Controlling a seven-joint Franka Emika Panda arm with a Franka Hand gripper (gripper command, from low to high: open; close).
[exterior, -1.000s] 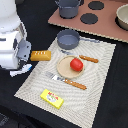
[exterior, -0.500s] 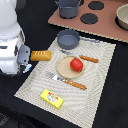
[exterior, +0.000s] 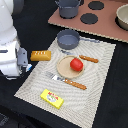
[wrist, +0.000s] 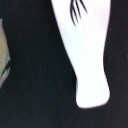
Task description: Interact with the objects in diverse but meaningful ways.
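Exterior view first: the white arm [exterior: 11, 47] sits at the exterior view's left, off the left edge of the striped placemat [exterior: 95, 90], and its gripper [exterior: 26, 59] is hard to make out against the arm body, so I can't tell if the fingers are apart or together. Just beside it, an orange bread loaf [exterior: 40, 55] lies at the mat's left side, partly off the edge. Near the mat's far edge is a grey saucepan [exterior: 68, 39] with its handle pointing toward the exterior view's right. A beige plate [exterior: 64, 68] sits mid-mat with a red tomato [exterior: 76, 64] on it. One orange-handled piece of cutlery [exterior: 89, 59] lies just right of the plate, and an orange-handled fork [exterior: 67, 81] lies along the plate's near side. A yellow packet [exterior: 52, 98] rests close to the mat's near edge. Past the mat there's a brown stove board [exterior: 107, 27] with dark burner circles and a grey pot [exterior: 68, 8] on it. Wrist view: pretty blurry, just a white bottle-like shape [wrist: 87, 50] on a black surface, with a sliver of something pale green at one edge.
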